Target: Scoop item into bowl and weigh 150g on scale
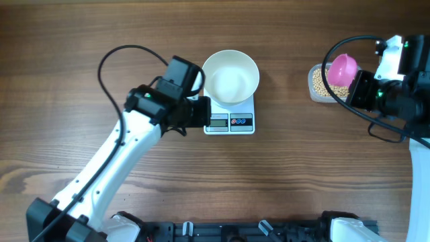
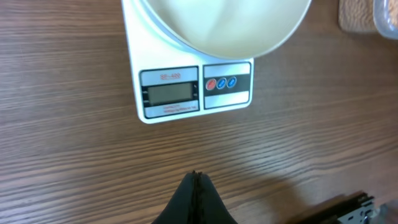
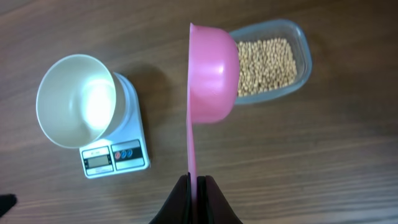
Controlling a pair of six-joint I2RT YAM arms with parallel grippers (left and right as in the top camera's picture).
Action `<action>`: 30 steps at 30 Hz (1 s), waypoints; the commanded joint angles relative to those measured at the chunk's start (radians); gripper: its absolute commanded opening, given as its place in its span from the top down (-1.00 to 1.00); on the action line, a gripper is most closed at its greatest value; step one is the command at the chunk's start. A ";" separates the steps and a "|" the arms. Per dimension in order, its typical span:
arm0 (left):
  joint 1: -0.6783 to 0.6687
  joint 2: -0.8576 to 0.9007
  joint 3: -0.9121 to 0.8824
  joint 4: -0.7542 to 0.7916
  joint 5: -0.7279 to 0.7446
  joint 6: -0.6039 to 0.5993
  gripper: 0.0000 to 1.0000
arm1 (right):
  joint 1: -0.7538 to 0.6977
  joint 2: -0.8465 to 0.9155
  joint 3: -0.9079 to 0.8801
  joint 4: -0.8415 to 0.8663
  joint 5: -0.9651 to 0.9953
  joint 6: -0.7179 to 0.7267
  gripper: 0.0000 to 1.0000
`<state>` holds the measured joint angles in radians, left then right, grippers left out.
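Pink scoop, clamped in the jaws of the right gripper, hangs over the soybeans; left gripper, jaws closed and empty, sits beside the scale.

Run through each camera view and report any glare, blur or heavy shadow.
Overhead: even light, sharp, only a soft bright patch inside the bowl. Left wrist: the scale is fairly sharp, its small print soft; the left gripper is a dark silhouette. Right wrist: glare in the bowl, scoop and beans clear.
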<state>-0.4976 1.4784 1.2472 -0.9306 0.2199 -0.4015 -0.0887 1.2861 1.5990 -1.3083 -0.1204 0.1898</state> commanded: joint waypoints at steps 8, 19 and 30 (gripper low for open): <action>-0.221 0.159 -0.007 0.162 -0.009 0.188 0.92 | -0.004 -0.011 0.018 0.106 0.034 -0.131 0.91; -0.191 0.285 -0.052 0.262 -0.020 0.188 0.92 | -0.004 -0.011 0.018 0.140 0.035 -0.111 0.91; 0.015 -0.013 -0.087 0.108 0.150 0.402 0.92 | -0.004 -0.011 0.018 0.143 0.035 -0.112 0.91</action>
<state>-0.5270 1.6096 1.1950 -0.7319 0.3023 -0.1371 -0.0887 1.2861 1.5990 -1.1690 -0.1024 0.0841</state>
